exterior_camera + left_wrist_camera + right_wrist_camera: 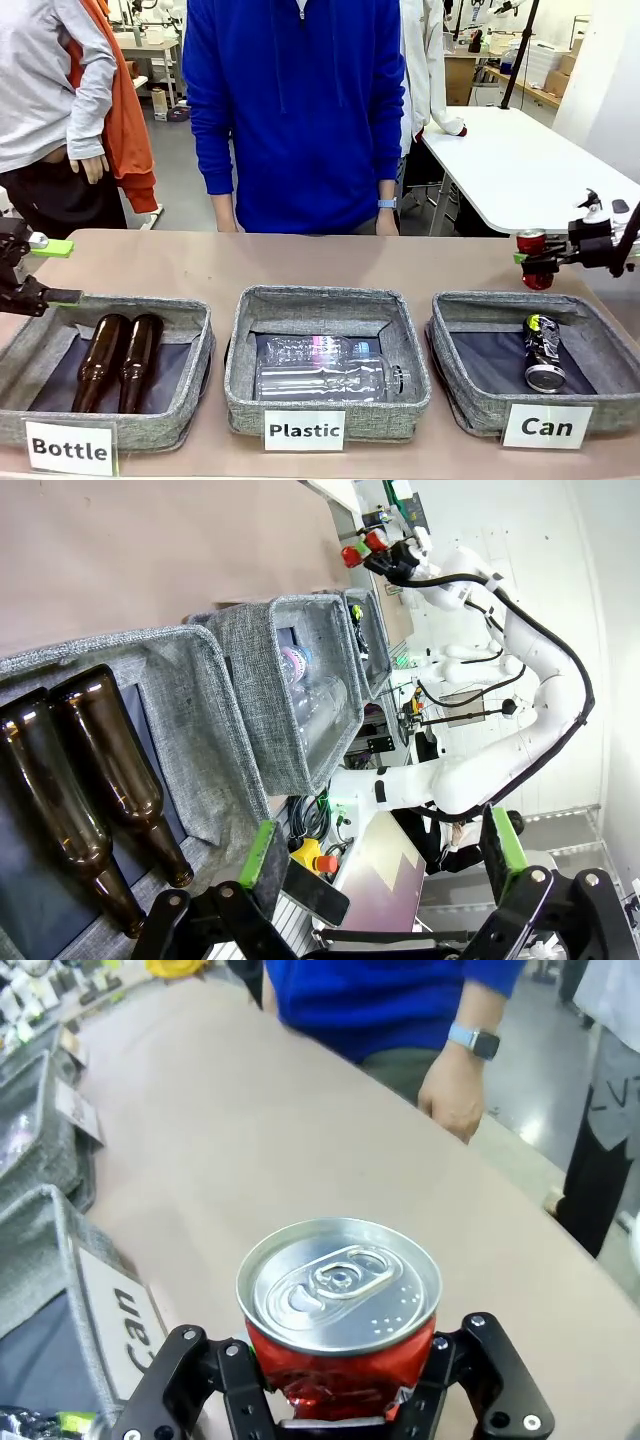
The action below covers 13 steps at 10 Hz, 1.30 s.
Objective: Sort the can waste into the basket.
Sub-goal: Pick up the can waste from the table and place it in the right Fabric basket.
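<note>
R jaws [335, 1415] clamped on the red can [340, 1310], pads on its dented lower body; lid and pull-tab face the wrist cam, so the can stands roughly upright between my fingers. In front view the R gripper [535, 262] holds the red can [532, 255] up at approx 3 o'clock of the frame, above the surface [200, 265] and just beyond the far rim of the Can basket [470, 395], not yet over its opening as far as I can judge. Black can [543, 352] w/ yellow-green marks already lies inside that basket, toward its 3 o'clock side. L jaws [385, 870] wide, holding nothing, parked by the Bottle basket [185, 345] at 9 o'clock; two brown bottles [118, 360] in it, clear plastic bottles [325, 368] in the Plastic basket [240, 360] in the middle. Person [295, 110] stands at 12 o'clock, hand [452, 1100] resting at the far edge of the surface, not involved. Step in hand, my read: transport of 2nd (last) can; one of two sorted, so about half done plus a secure grasp. Next move calls for: bring R arm toward 6 o'clock until the can is over the dark lining, lower some, then let go. Aim for the free 9 o'clock half of the basket to avoid landing on the black can. Risk: dented can may hang on one pad at release.
</note>
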{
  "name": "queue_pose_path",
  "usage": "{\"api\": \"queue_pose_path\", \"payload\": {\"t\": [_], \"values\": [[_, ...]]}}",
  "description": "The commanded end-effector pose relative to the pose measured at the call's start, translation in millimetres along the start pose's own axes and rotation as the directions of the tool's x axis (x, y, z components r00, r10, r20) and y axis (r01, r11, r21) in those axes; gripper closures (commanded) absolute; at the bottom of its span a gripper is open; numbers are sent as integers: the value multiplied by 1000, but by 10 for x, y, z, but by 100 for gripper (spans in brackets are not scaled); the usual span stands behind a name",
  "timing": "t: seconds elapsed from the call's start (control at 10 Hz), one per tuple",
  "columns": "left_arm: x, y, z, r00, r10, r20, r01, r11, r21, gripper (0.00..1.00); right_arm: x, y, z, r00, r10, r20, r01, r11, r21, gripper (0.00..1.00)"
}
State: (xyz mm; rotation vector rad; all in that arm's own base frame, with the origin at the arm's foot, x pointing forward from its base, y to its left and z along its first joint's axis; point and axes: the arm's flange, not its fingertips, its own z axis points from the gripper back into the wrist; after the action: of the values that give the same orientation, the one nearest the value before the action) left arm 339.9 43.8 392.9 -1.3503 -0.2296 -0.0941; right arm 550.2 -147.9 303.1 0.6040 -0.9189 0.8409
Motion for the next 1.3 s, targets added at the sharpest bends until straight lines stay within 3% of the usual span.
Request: {"api": "queue_pose_path", "payload": {"t": [0.0, 0.2, 0.4, 0.6, 0.7, 0.9, 1.0, 1.2], "values": [[-10, -51, 14, 1000, 11, -5, -11, 1000, -4, 0, 348, 325, 335, 995, 103, 6, -102, 993, -57, 100], [-10, -51, 14, 1000, 11, -5, -11, 1000, -4, 0, 808, 690, 763, 984, 175, -44, -178, 981, -76, 100], [-10, -51, 14, 1000, 11, -5, -11, 1000, -4, 0, 1056, 1254, 936, 968, 145, -207, -168, 981, -98, 100], [-10, -51, 14, 1000, 11, -5, -11, 1000, -4, 0, 1064, 1870, 956, 927, 155, -343, -158, 987, 20, 100], [-10, -51, 14, 1000, 11, -5, -11, 1000, -4, 0, 1052, 2125, 930, 887, 159, -434, -120, 986, 114, 100], [-10, -51, 14, 1000, 11, -5, -11, 1000, -4, 0, 1018, 2566, 854, 755, 184, -629, -79, 978, 191, 100], [-10, -51, 14, 1000, 11, -5, -11, 1000, -4, 0, 1008, 2757, 765, 723, 208, -659, -52, 967, 248, 100], [-10, -51, 14, 1000, 11, -5, -11, 1000, -4, 0, 965, 2878, 655, 734, 223, -642, -59, 962, 267, 100]]}}
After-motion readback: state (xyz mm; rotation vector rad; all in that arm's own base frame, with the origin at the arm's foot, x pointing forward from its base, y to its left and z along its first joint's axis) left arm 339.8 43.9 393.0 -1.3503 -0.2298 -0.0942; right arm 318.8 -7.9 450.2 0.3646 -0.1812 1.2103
